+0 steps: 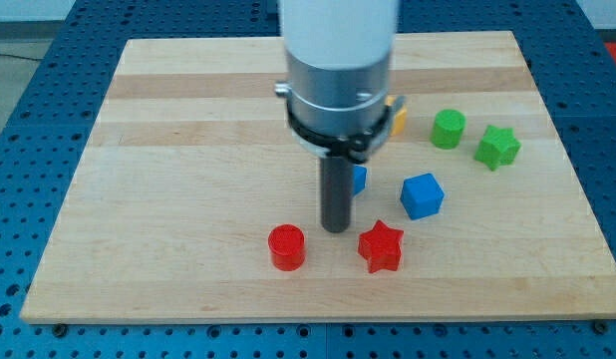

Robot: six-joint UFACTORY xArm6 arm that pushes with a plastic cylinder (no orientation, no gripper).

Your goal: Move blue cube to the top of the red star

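Note:
The blue cube (422,195) sits on the wooden board right of centre. The red star (381,246) lies just below and left of it, a small gap between them. My tip (335,227) rests on the board just left of the red star and above right of the red cylinder (286,247). The blue cube is off to the tip's right. The rod and arm body hide most of a blue block (359,179) behind the rod.
A green cylinder (449,129) and a green star (498,147) sit at the right. A yellow block (398,118) peeks out from behind the arm. The wooden board (188,150) lies on a blue perforated table.

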